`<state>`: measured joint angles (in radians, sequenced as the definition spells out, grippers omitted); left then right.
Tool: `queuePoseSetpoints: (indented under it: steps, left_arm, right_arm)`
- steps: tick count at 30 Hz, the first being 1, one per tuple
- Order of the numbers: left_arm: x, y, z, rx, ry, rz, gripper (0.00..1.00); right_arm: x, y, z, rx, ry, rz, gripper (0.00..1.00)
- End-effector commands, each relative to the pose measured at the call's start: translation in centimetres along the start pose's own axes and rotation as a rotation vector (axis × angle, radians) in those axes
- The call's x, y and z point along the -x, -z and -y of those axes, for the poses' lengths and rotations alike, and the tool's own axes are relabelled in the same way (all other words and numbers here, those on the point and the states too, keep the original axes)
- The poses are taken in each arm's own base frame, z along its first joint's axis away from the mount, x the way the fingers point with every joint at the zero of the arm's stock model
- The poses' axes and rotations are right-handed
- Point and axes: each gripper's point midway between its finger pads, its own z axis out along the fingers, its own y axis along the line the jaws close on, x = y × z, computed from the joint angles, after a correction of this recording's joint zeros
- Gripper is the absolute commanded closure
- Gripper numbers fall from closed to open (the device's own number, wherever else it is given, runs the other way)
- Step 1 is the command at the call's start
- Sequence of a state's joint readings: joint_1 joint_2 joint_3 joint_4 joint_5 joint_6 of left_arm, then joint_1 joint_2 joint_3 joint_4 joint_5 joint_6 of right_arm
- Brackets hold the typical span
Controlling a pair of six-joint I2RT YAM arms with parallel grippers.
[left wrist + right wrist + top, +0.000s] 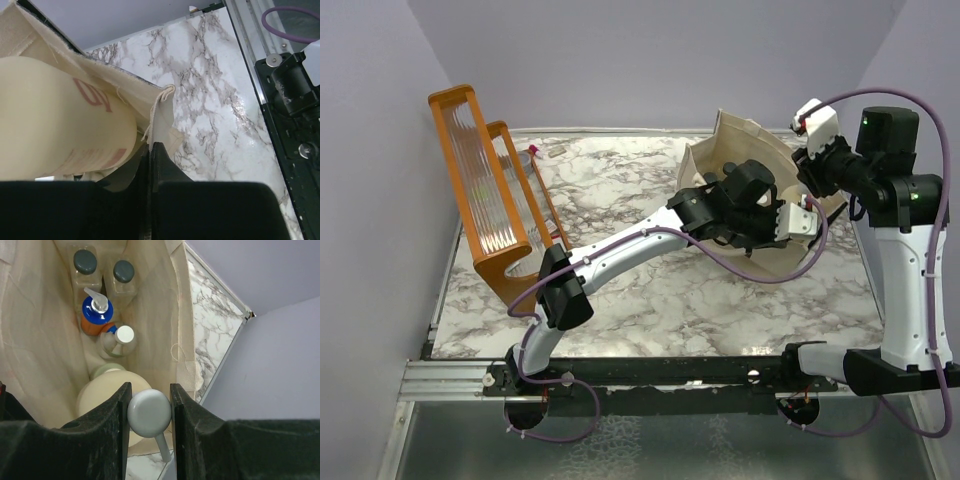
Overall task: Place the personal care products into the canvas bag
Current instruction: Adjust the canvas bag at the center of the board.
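Note:
The canvas bag (745,140) stands open at the back right of the marble table. My left gripper (150,146) is shut on the bag's cloth rim (161,107); in the top view the left gripper (790,225) is at the bag's near side. My right gripper (148,395) is over the bag's mouth, shut on the grey pump head (148,412) of the beige pump bottle (97,397). Down inside the bag stand two clear bottles with black caps (85,262) (123,271), an orange bottle with a blue cap (97,312) and a cream-capped bottle (122,337).
An orange wooden rack (485,190) stands at the table's far left. A metal rail (620,375) with the arm bases runs along the near edge. The lilac walls stand close on both sides, and the right arm's column (905,290) rises just right of the bag.

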<state>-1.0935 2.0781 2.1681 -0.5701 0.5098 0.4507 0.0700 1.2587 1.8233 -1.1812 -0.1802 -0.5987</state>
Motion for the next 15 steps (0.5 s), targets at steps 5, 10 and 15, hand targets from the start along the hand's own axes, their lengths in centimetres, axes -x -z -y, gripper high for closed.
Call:
queuePoseSetpoints:
  steps: [5,10,15]
  left_arm:
    - [2.8,0.7,-0.1,0.018,-0.022,0.064,1.00]
    - [3.1,0.6,-0.1,0.015,-0.008,0.072,1.00]
    - [3.5,0.7,0.3,-0.012,0.008,0.088,1.00]
  right_arm:
    - [-0.6,1.2,2.4,-0.128,0.074,-0.034,0.99]
    - [-1.4,1.2,2.2,-0.121,0.095,-0.062,0.99]
    - [-2.4,0.4,1.5,-0.081,0.100,-0.094,0.99]
